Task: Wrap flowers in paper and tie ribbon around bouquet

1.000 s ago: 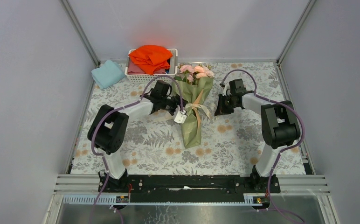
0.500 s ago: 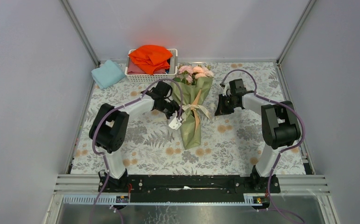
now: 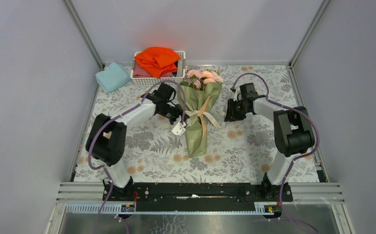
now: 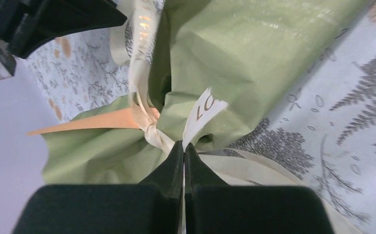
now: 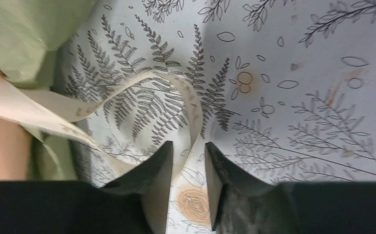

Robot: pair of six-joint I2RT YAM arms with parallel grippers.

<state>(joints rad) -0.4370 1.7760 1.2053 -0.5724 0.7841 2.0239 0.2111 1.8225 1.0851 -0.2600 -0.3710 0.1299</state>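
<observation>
Desk (image 3: 254,156) has a fern-and-blossom print cover, with plain grey walls (image 3: 186,29) round it. Bouquet (image 3: 198,131) lies mid-desk: crinkly olive paper (image 4: 254,53) cone, pink flowers (image 3: 204,74) at the far end. Satin ribbon (image 3: 201,115) is tied at the waist (lettering on one tail). Left pincer (image 4: 184,146) is pinched tight on that tail. Right pincer (image 5: 188,161) has its jaws apart, the other tail curling between them.

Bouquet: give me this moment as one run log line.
stage: tying ribbon | bouquet: wrapped, lying flat | left claw: shut on ribbon | right claw: open around ribbon tail
</observation>
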